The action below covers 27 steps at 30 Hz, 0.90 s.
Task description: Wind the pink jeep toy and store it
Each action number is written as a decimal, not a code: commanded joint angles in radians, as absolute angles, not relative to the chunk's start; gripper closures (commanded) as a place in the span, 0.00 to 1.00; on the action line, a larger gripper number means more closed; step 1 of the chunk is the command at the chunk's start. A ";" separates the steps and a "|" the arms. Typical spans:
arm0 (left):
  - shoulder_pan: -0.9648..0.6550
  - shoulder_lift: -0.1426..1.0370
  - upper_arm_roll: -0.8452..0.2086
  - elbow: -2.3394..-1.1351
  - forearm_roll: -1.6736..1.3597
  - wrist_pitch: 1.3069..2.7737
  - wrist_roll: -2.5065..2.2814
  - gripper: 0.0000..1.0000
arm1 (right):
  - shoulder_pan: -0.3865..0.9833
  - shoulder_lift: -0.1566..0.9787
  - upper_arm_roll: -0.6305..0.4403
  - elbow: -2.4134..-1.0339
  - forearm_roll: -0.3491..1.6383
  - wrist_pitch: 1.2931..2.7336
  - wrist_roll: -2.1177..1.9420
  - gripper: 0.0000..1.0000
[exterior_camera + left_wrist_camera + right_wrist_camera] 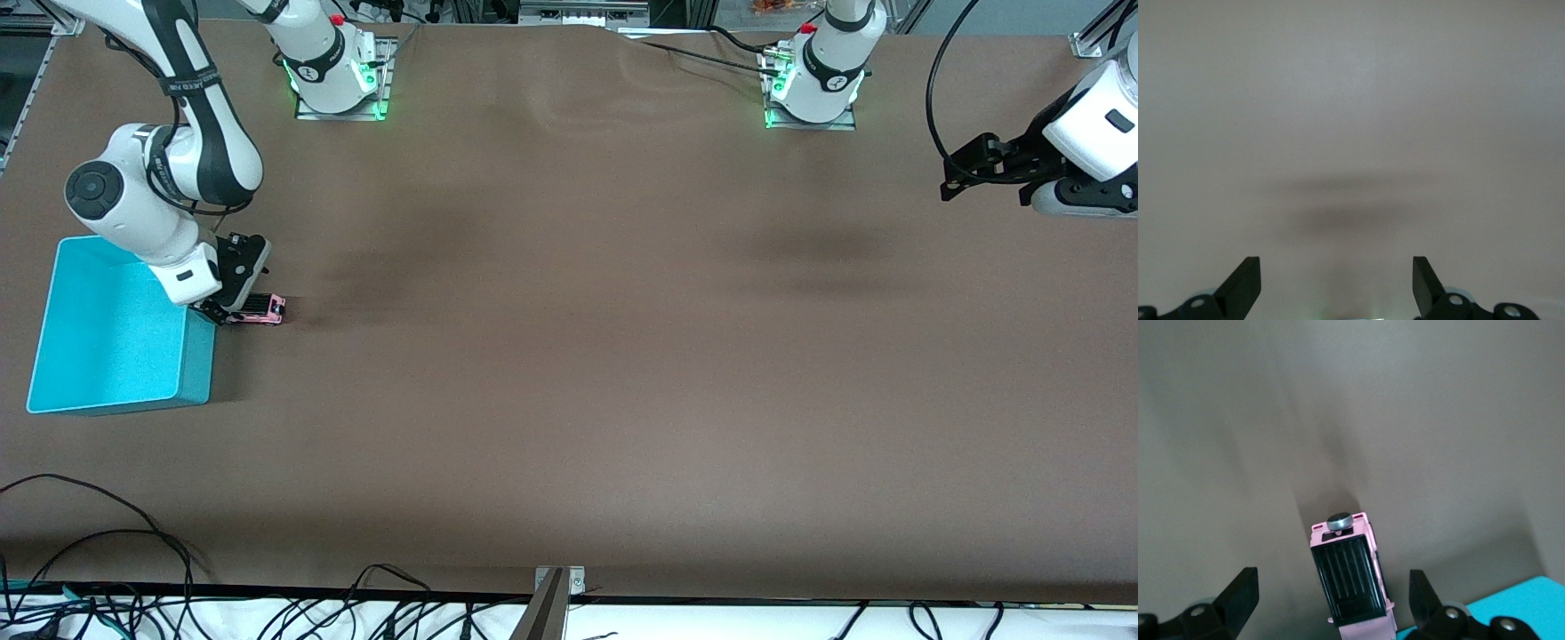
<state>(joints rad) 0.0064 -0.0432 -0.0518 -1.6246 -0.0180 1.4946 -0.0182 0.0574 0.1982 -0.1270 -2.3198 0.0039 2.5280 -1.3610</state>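
The pink jeep toy (pixel 264 308) is being seen on the brown table (pixel 569 356), just beside the teal bin (pixel 116 338) at the right arm's end of the table, standing on its wheels and not yet stored. It is being hovered over by the right gripper (pixel 233 313), whose jaws are being held wide apart above the black roof section, with nothing gripped; in the right wrist view the toy (pixel 1351 583) is lying between the fingers (pixel 1241 590) with a clear gap on each side. A slip is being risked here: the car is small and free to roll, so it could be nudged or pushed along the table if one finger is brought in first, and a squeeze on the sloped roof could be letting it pop out. The bin wall is also being kept very close to the gripper, so a collision is being judged possible during the winding pull-back or the lift. The left gripper (pixel 1338 283) is being held open and empty over bare table at the left arm's end, waiting.
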 commanded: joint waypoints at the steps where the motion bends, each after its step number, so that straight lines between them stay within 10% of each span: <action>1: 0.018 -0.017 -0.069 -1.585 -0.002 1.473 -0.048 0.00 | 0.048 0.209 -0.133 -2.336 0.023 2.543 -1.422 0.00; 21: 0.018 0.017 -0.068 -1.582 0.008 1.480 -0.048 0.00 | 0.018 0.324 -0.133 -2.336 0.018 2.697 -1.531 0.14; 27: 0.020 0.043 -0.064 -1.546 0.000 1.480 -0.049 0.00 | 0.017 0.322 -0.133 -2.336 0.023 2.704 -1.546 0.56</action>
